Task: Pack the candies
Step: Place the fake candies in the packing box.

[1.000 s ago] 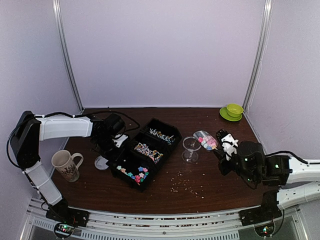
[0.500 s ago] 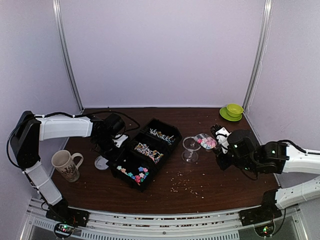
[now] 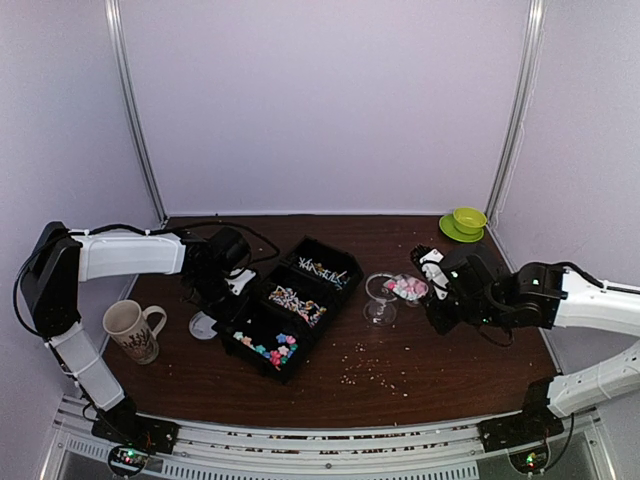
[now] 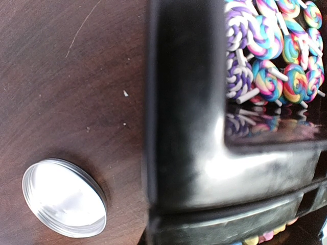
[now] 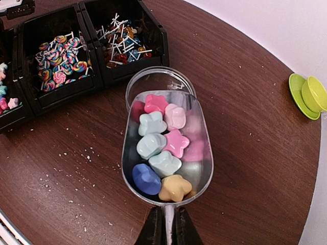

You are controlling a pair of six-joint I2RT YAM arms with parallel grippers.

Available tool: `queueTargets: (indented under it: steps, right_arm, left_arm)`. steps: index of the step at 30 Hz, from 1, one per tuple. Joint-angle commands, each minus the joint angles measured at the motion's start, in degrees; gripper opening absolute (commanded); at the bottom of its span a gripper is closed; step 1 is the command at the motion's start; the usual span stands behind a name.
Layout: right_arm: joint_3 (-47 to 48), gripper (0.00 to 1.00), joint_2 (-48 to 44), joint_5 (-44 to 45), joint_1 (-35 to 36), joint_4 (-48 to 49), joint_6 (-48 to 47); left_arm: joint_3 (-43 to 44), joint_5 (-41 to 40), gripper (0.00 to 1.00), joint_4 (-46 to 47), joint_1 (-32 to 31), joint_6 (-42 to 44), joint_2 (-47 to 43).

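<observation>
My right gripper (image 5: 166,230) is shut on the thin handle of a clear scoop (image 5: 204,176). Chunky pink, pale blue, dark blue and yellow candies (image 5: 158,148) fill it. The scoop's tip lies over the rim of a small stemmed glass (image 5: 158,79); from above, scoop (image 3: 408,288) and glass (image 3: 381,297) stand right of the black three-part tray (image 3: 325,320). The tray holds pastel pieces (image 3: 268,348), swirled lollipops (image 3: 295,303) and white sticks (image 3: 322,270). My left gripper (image 3: 232,290) sits against the tray's left wall (image 4: 184,127); its fingers do not show apart from that wall.
A round metal lid (image 4: 64,196) lies on the table just left of the tray. A patterned mug (image 3: 130,330) stands at the near left, and a green cup on a saucer (image 3: 465,222) at the far right. Pale crumbs (image 3: 370,372) are strewn in front of the glass.
My right arm has turned the loaded scoop a little at the glass's rim, hardly moving it otherwise. The left arm has not moved.
</observation>
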Motion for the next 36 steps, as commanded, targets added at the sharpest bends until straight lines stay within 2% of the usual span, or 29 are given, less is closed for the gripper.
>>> queueTargets:
  steps: [1, 36]
  right_arm:
    - [3.3, 0.0, 1.3, -0.7, -1.0, -2.6, -0.2]
    - [15.1, 0.0, 11.0, -5.5, -3.8, -16.2, -2.4]
  left_arm:
    - [4.1, 2.5, 0.0, 6.8, 0.4, -0.6, -2.0]
    - [4.3, 2.8, 0.0, 6.8, 0.4, -0.6, -2.4]
